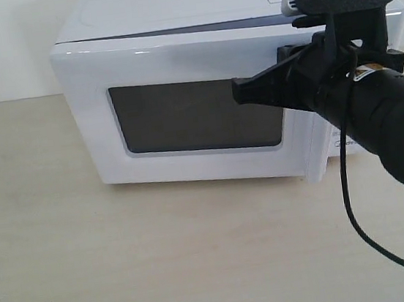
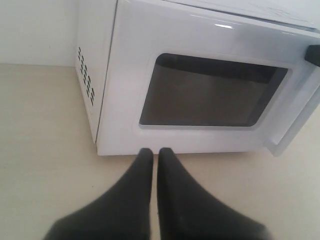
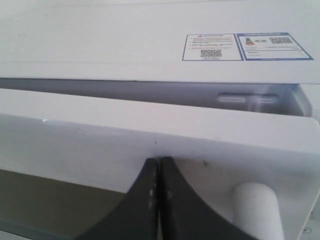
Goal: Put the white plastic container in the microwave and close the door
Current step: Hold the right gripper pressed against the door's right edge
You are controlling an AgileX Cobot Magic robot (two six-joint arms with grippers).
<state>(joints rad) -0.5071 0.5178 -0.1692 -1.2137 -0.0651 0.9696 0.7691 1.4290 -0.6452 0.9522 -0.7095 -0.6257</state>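
Note:
The white microwave (image 1: 170, 7) stands at the back of the table. Its door (image 1: 169, 59) with the dark window (image 1: 197, 115) is almost closed, a narrow gap (image 3: 150, 90) still showing along its top. My right gripper (image 1: 239, 91) is shut, and its tips (image 3: 158, 160) press on the door front just beside the white bar handle (image 3: 257, 205). Well above the table in front of the door (image 2: 210, 35), my left gripper (image 2: 152, 151) is shut on nothing. The white plastic container is out of view; the window shows nothing I can make out.
Pale wooden tabletop (image 1: 164, 259) stretches in front of the microwave. A black cable (image 1: 348, 199) hangs from the right arm. Sticker labels (image 3: 240, 46) lie on the microwave's top, and vent slots (image 2: 85, 75) mark its left side. A white wall stands behind.

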